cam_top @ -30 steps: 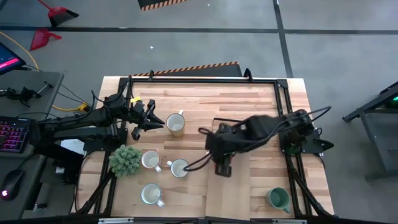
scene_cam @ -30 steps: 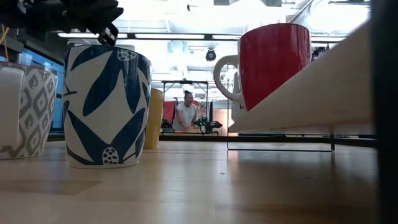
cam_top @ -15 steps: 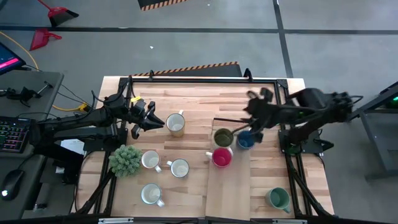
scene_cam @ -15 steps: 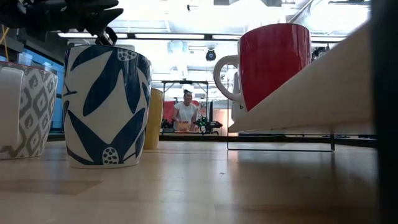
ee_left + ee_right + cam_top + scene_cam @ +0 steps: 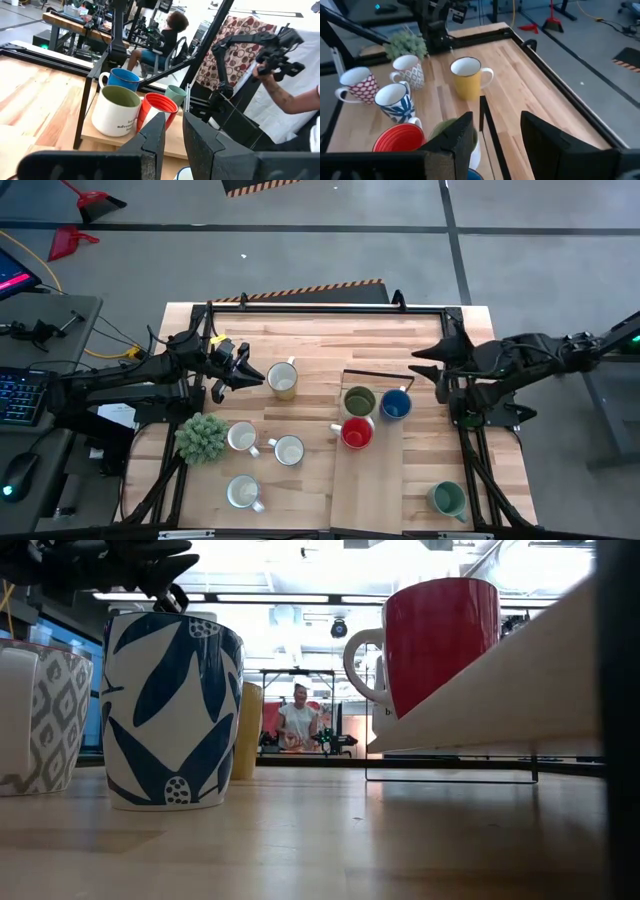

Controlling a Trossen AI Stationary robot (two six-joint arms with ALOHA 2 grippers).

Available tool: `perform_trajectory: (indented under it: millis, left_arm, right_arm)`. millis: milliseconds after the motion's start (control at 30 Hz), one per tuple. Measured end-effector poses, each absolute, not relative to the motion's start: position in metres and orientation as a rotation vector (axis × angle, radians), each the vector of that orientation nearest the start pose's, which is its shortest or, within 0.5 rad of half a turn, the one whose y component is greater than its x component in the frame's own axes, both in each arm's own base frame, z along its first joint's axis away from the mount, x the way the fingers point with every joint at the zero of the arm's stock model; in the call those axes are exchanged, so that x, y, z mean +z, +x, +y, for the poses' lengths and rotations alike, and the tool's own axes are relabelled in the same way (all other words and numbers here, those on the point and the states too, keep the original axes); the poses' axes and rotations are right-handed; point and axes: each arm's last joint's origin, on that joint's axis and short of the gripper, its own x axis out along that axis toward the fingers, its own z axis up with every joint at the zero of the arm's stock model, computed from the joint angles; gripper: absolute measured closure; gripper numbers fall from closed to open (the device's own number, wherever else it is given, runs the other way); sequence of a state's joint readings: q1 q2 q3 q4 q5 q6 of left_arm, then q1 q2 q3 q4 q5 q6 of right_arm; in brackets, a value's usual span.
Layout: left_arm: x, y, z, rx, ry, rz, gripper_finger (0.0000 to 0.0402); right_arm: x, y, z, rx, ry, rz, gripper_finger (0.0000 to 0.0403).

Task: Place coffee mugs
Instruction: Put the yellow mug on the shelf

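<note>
The right end effector (image 5: 437, 358), fingers spread and empty, has pulled back toward the right edge of the counter (image 5: 320, 340), leaving the round red ceramic mug (image 5: 354, 433) standing on the raised wooden board (image 5: 368, 490) beside the olive green mug (image 5: 359, 401) and the blue mug (image 5: 395, 404), so that placement looks done.

Around my table (image 5: 420, 330) lies a grey concrete floor (image 5: 300, 250) crossed by dark lines, with a hazard-striped strip (image 5: 310, 290) just beyond the far edge. A desk (image 5: 45, 330) with a keyboard (image 5: 18, 392) stands to my left. Red dustpans (image 5: 85, 220) lie on the floor. Ceiling lights (image 5: 290, 560) glow overhead; a person (image 5: 298, 722) sits in the distance.
</note>
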State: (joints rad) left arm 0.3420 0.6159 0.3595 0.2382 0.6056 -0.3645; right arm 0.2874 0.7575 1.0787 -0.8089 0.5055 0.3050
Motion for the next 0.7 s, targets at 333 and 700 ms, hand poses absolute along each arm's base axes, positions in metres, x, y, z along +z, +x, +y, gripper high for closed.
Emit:
perform_trajectory:
  millis: [333,700]
  left_arm:
    - [0.253,0.145,0.034,-0.263,-0.304,0.027,0.0344]
    - [0.268,0.145,0.034,-0.27,-0.313,-0.106,0.0344]
  right_arm:
    - [0.312,0.107,0.02,-0.135,0.131,0.197,0.0257]
    - [0.26,0.108,0.028,0.153,0.171,0.053,0.0256]
